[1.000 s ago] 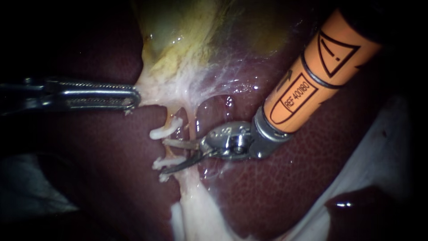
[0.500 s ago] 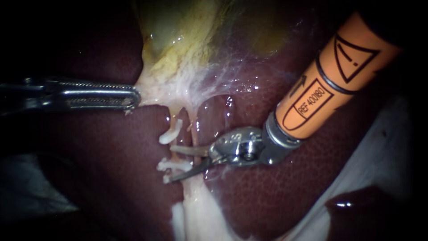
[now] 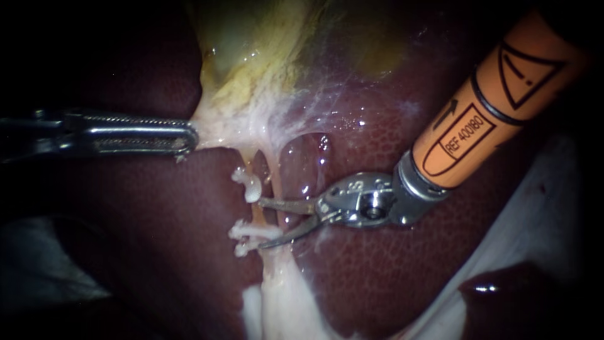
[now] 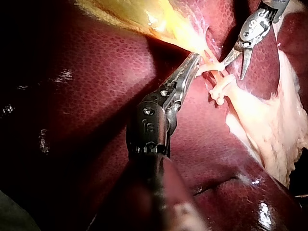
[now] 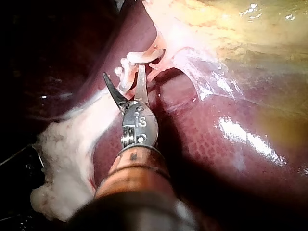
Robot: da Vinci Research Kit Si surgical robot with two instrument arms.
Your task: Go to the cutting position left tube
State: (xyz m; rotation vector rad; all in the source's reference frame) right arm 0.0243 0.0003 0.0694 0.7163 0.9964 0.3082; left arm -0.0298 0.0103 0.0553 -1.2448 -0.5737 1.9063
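My left instrument comes in level from the left, its jaws shut on the pale tissue at the gallbladder neck; the left wrist view shows that instrument gripping there. Two thin tubes run down from the neck. The left tube carries white clips, one above and two below. The right tube lies just beside it. My right instrument, on an orange shaft, has its blades open, tips reaching the tubes between the upper and lower clips. In the right wrist view the same instrument has its open blades up against the clips.
Dark red liver lies under everything. White fatty tissue continues down from the tubes. A pale cloth shows at the lower right, another at the lower left.
My right instrument has drawn back to the right, blades still open, so its tips now reach less far past the tubes. The upper clip has swung and curled. The left instrument has held still.
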